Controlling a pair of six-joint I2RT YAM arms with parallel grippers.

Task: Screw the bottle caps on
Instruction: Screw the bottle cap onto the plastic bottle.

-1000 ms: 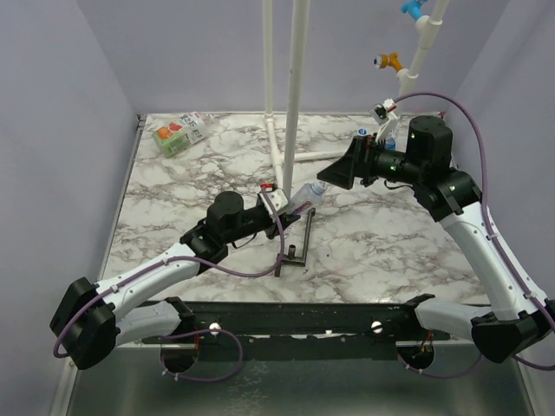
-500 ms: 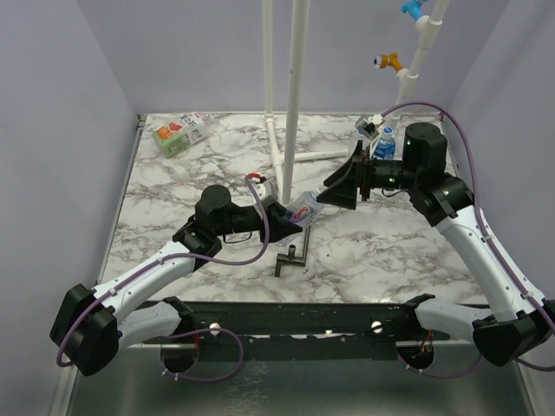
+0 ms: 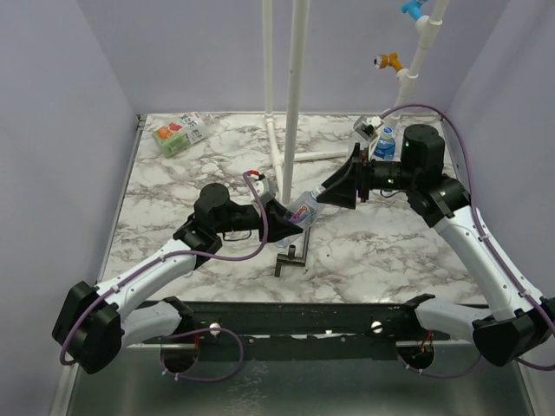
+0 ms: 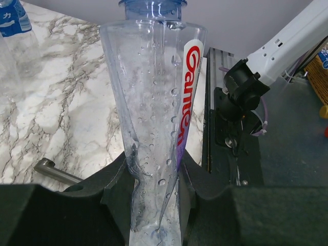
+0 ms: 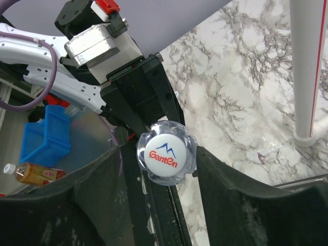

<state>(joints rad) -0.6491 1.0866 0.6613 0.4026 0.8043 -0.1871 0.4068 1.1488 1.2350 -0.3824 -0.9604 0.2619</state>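
One bottle [image 4: 154, 92] clamped in left pincer [image 4: 154, 192]; right pincer [image 5: 163, 165] straddles its cap [image 5: 165, 152], contact unclear.

From above you get little of the bottle [image 3: 305, 206]: the left gripper [image 3: 293, 227] and the right gripper [image 3: 328, 194] cover its middle and its cap end, and you cannot tell there whether it is capped. On the left wrist camera its base is lost between the jaws at the bottom edge, its neck is cut by the top edge, and a blue-labelled bottle [image 4: 11, 18] is clipped at the corner. On the right wrist camera the cap [image 5: 165, 152] hides the body behind it
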